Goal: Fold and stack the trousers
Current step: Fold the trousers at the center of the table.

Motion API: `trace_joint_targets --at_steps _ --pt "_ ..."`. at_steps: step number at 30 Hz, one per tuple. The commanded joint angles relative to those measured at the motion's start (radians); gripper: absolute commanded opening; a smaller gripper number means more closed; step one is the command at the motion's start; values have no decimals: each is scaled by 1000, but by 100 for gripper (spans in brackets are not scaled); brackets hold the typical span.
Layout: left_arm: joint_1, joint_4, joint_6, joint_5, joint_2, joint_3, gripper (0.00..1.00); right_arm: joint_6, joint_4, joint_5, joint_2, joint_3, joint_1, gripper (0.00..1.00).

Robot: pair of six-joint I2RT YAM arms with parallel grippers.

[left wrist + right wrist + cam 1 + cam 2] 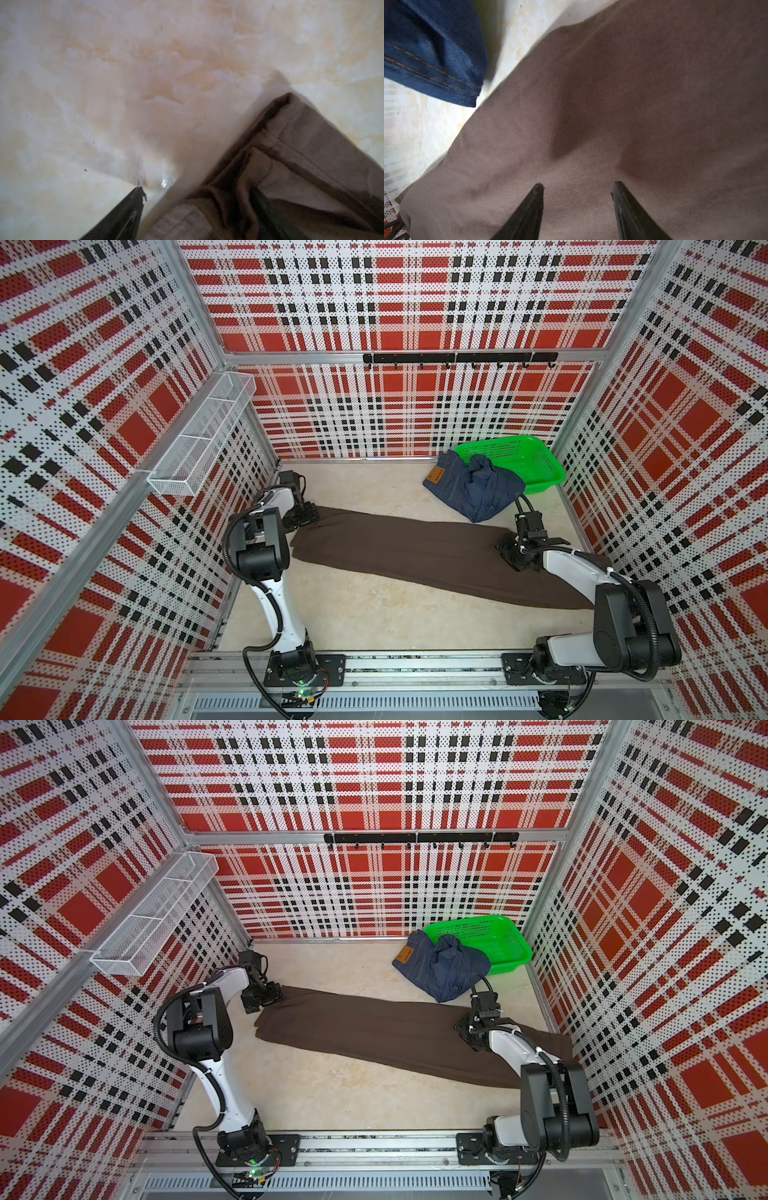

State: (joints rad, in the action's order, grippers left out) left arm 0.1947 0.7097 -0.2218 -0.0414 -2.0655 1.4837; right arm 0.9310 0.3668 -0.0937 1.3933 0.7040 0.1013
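Two pairs spotted: brown trousers (415, 556) stretched centre left to lower right on counter (374, 614); denim trousers (469, 489) heaped upper right against green basket (523, 456). Found left pincer (309, 515) wide apart astride brown end, right pincer (578, 185) half-spread, empty, over cloth. Judged crosswise fold pending: needed pinch on end, then carry-over.

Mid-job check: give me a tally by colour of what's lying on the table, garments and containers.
Dark brown trousers: 1
Blue denim trousers: 1
Green basket: 1
Total: 3
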Motion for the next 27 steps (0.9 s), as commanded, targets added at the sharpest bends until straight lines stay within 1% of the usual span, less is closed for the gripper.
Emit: trace_joint_targets --at_steps 1,4,8,13,17,19,20,24,27 --pt "-8 33 0 -5 -31 -52 79 9 -19 2 7 -1 8 57" --pt "-16 34 1 2 -30 -77 76 9 -24 0 6 -4 8 57" --pt "-31 33 -3 11 -29 -110 69 12 -34 -8 7 -7 8 57" --pt "-70 27 -7 29 -26 -147 56 10 -49 -15 19 -7 8 57" --pt "-80 20 -14 40 -28 -172 45 6 -52 -21 30 1 8 57" --pt "-80 17 -12 41 -25 -180 38 5 -52 -21 32 2 8 57" --pt "-80 16 -14 41 -22 -181 32 5 -52 -21 33 0 8 57" --pt "-80 16 -25 33 13 -144 0 4 -51 -25 34 3 8 57" --pt "-80 17 -43 7 64 -73 0 5 -47 -28 29 9 9 57"
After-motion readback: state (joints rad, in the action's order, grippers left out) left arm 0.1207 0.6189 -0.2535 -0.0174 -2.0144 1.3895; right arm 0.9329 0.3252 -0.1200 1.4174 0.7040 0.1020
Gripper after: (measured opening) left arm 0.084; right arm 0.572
